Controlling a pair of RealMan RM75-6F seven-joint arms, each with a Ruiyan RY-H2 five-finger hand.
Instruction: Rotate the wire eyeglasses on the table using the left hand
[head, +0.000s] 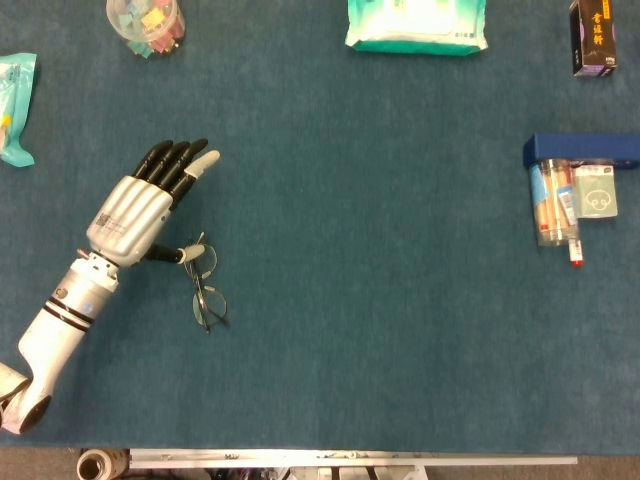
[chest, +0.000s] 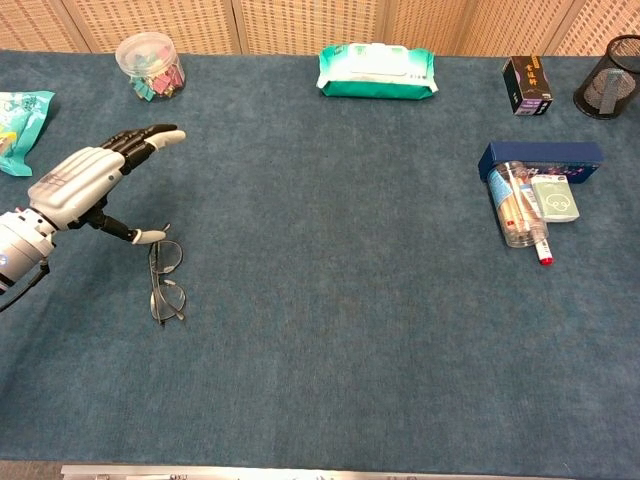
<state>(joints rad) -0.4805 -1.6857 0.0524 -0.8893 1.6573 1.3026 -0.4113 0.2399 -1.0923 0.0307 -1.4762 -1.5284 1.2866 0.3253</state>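
The wire eyeglasses (head: 204, 284) (chest: 165, 278) lie flat on the blue table, lenses one beyond the other, at the left. My left hand (head: 143, 207) (chest: 88, 183) hovers just left of and over their far end, fingers stretched out and apart, holding nothing. Its thumb tip (head: 190, 252) (chest: 152, 236) reaches the far lens rim; whether it touches is unclear. The right hand shows in neither view.
A clear jar of coloured clips (chest: 150, 66) and a teal packet (chest: 20, 125) sit at the far left. A wet-wipes pack (chest: 377, 71) lies at the back centre. At the right are a blue box with a tube and card (chest: 538, 190), a black box (chest: 528, 84) and a mesh cup (chest: 609, 63).
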